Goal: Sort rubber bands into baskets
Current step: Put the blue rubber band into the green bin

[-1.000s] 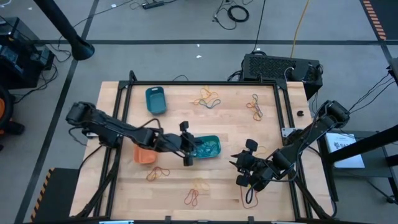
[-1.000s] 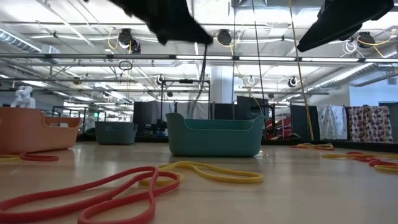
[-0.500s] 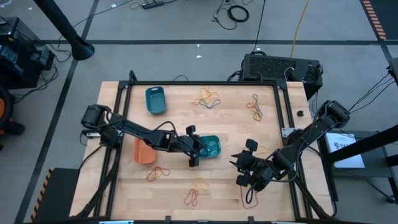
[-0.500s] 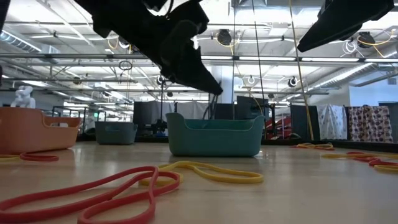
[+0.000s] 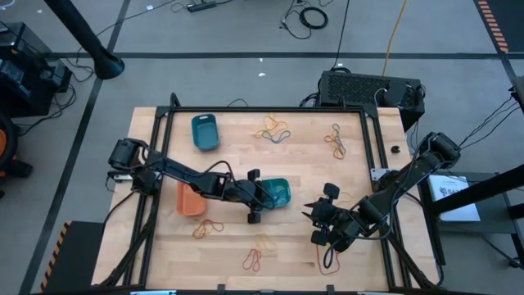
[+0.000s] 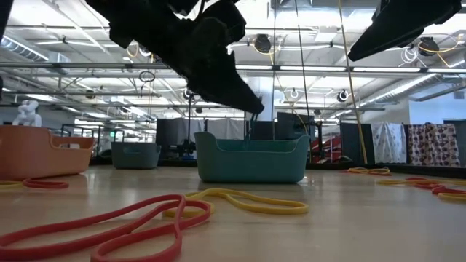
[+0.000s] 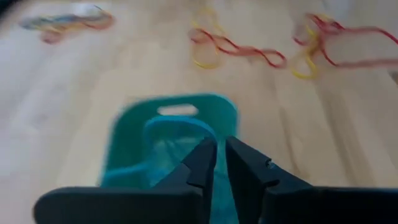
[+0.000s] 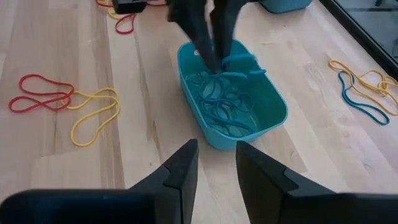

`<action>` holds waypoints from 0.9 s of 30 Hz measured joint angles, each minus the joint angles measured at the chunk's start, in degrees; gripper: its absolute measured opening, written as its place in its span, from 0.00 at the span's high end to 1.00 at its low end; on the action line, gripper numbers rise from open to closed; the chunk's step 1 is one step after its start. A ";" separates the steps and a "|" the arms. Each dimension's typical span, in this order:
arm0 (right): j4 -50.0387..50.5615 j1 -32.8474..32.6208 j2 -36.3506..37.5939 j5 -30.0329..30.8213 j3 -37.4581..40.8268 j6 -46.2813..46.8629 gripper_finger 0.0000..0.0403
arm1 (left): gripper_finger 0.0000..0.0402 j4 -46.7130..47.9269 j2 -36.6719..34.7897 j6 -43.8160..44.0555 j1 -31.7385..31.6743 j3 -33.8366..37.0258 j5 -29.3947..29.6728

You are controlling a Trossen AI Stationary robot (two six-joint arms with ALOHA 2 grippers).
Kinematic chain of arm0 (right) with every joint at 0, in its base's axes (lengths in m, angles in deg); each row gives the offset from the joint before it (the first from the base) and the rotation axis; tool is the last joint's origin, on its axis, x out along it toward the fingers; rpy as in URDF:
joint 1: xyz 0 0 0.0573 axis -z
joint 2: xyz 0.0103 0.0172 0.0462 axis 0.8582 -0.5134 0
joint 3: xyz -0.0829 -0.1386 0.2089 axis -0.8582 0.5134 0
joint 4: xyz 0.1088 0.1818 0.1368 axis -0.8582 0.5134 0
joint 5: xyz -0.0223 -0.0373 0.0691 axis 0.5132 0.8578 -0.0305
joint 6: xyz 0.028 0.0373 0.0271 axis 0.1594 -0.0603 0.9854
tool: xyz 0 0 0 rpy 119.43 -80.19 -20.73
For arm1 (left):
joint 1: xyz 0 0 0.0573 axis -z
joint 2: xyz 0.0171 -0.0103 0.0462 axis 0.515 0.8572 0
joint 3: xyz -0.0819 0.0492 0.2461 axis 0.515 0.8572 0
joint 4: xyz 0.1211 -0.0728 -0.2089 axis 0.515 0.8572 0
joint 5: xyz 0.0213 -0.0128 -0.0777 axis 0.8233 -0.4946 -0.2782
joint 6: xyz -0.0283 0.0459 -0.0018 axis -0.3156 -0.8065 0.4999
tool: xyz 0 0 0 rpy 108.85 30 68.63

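Rubber bands, blue ones, fill teal basket; left gripper pinches another blue band above it; many red/yellow remain loose.

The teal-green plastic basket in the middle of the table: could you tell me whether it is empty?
Not empty. The teal-green plastic basket holds a tangle of blue-green rubber bands, seen in the right wrist view.

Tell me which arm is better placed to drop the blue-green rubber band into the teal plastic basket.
The left. Its gripper hangs directly over the teal-green plastic basket, fingers nearly closed on a blue-green rubber band dangling inside it. The right gripper waits open beside the basket, holding nothing.
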 joint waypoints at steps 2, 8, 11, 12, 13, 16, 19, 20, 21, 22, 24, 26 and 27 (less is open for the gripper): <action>0.00 0.00 -0.02 0.00 0.02 0.00 0.75 | 0.83 1.13 0.00 0.00 0.42 0.00 -0.99; 0.02 0.00 -0.04 0.00 0.04 -0.02 0.75 | 0.77 1.63 0.00 0.02 0.98 0.00 -0.79; 0.04 0.00 -0.04 -0.11 0.04 0.00 0.75 | 0.76 3.48 -0.65 2.62 0.77 0.00 -0.68; 0.06 0.00 -0.04 -0.18 0.04 0.06 0.75 | 0.76 4.50 -1.09 3.82 0.58 0.00 -0.69; 0.05 0.00 -0.04 -0.23 0.04 0.11 0.75 | 0.76 5.40 -1.65 4.88 0.29 -0.03 -0.72; 0.06 0.00 -0.04 -0.24 0.04 0.15 0.75 | 0.76 10.56 -3.53 7.27 -0.58 -0.07 -0.71; 0.15 0.02 -0.04 -0.22 0.04 0.15 0.75 | 0.76 14.91 -5.46 8.79 -1.19 -0.07 -0.98; 0.13 0.02 -0.04 -0.20 0.04 0.15 0.75 | 0.76 16.15 -6.01 9.01 -1.39 -0.07 -1.24; 0.17 0.02 -0.04 -0.11 0.04 0.13 0.75 | 0.76 17.33 -6.50 9.03 -1.45 -0.07 -1.58; 0.17 0.02 -0.04 -0.05 0.04 0.07 0.75 | 0.76 18.13 -6.71 9.03 -1.45 -0.07 -1.73; 0.16 0.02 -0.04 0.02 0.04 0.04 0.75 | 0.76 18.53 -6.71 9.03 -1.45 -0.07 -1.80; 0.12 0.02 -0.04 0.03 0.04 0.02 0.75 | 0.76 18.54 -6.69 8.99 -1.41 -0.07 -2.01; 0.11 0.05 -0.04 0.02 0.04 0.01 0.75 | 0.76 18.53 -6.69 8.99 -1.41 -0.07 -2.04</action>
